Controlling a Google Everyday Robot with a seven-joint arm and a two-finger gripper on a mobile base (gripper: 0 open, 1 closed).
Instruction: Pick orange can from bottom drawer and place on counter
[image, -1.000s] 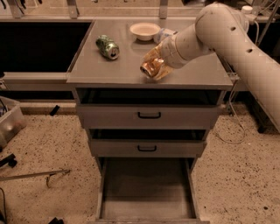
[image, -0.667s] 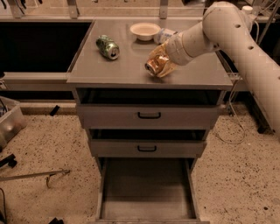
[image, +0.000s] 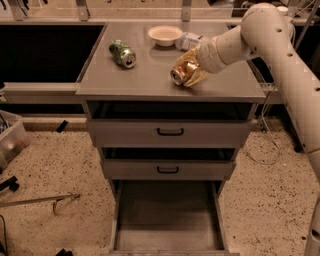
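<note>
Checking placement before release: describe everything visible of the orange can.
The orange can is a small, shiny orange-gold metal drink can with dented sides. It lies tilted on its side, its silver end facing the camera and slightly left. It is at the right front part of the counter, low enough to look in contact, though I cannot confirm that. The gripper is opening around its body, reaching in from the right. Nothing else touches it.
</note>
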